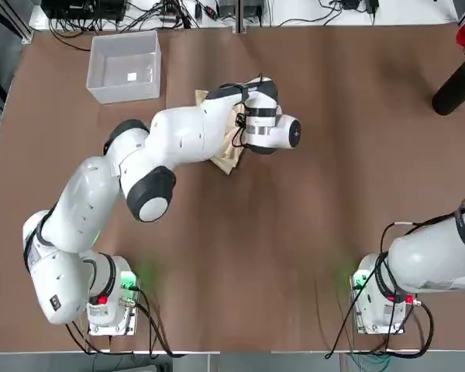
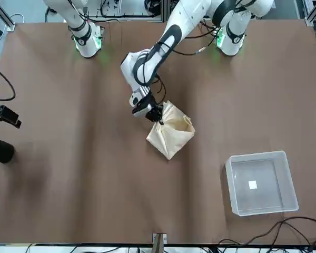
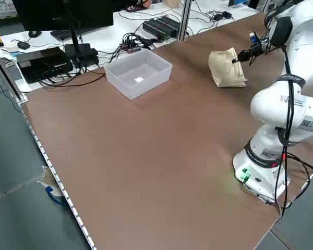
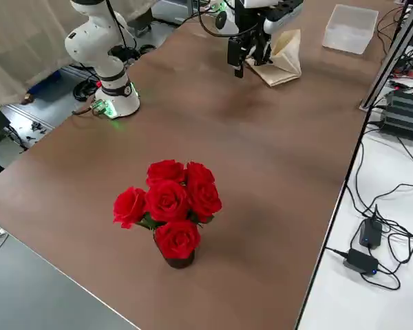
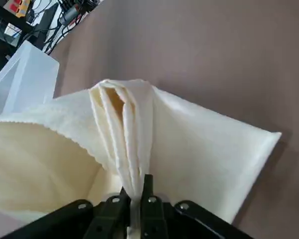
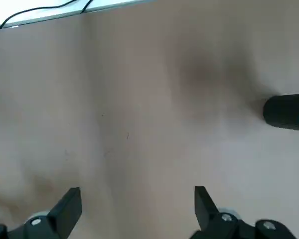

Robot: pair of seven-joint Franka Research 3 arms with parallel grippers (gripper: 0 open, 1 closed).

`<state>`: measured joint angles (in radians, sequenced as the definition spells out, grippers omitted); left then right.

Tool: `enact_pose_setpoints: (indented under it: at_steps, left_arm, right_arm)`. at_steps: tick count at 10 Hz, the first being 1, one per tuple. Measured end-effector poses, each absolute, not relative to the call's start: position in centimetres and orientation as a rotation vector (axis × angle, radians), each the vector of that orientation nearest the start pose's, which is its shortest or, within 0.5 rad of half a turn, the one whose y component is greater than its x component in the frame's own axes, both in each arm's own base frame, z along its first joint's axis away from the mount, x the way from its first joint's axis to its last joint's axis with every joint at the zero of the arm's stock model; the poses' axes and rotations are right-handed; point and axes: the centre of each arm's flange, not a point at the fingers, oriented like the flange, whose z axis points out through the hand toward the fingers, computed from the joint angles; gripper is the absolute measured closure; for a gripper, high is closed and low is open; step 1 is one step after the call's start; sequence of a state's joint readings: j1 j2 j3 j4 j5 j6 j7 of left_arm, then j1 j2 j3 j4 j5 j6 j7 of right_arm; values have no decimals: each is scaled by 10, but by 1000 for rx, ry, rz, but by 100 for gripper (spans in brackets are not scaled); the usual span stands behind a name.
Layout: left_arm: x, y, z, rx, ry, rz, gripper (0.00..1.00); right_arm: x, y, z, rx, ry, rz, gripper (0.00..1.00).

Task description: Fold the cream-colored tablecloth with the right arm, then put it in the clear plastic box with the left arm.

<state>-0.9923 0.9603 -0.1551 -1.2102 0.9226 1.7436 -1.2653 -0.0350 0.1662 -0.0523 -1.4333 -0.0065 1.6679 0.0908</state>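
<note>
And there it was, the left gripper [image 5: 135, 204] clenched on the cream-colored tablecloth [image 5: 204, 149], its two fingers pinching a gathered bunch of layers between them! Above that pinch the folds stood up in a narrow pleat, while on one side the cloth spread out to a pointed corner and on the other it sagged open in a wide, loose hollow.

From across the table, the folded bundle rested at the left gripper's tip, on the middle part of the brown table [image 2: 95, 184]. The left arm [image 1: 178, 136] reached out from its green-lit base, bent high above the tabletop, its wrist covering part of the cloth from overhead.

Farther out, on the left arm's side near the far edge, sat the clear plastic box [image 1: 125, 68], upright, open at the top, a small white label on its bottom. The cloth was outside it, apart from its walls.

Over on the other side, the right gripper [image 6: 138, 199] was released, fingers wide apart with nothing between them, and near that side's edge stood a dark vase [image 4: 179, 260] of red roses [image 4: 168, 201].
</note>
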Motion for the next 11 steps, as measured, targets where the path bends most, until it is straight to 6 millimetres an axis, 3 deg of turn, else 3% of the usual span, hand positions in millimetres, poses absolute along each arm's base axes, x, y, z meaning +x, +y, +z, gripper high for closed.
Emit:
enact_pose_setpoints:
  at_steps: [3, 6, 8, 11]
  left_arm:
    - [374, -628, 189, -2449, 289, -715, 81]
    - [363, -636, 189, -2451, 328, -719, 34]
    - [353, -646, 201, -2478, 344, -727, 3]
    - [331, -664, 258, -2592, 386, -653, 0]
  right_arm:
    - [613, -52, 602, -3142, 278, -108, 0]
    - [613, -51, 602, -3142, 278, -107, 0]
    - [613, -51, 602, -3142, 278, -107, 0]
    - [613, -51, 602, -3142, 277, -107, 0]
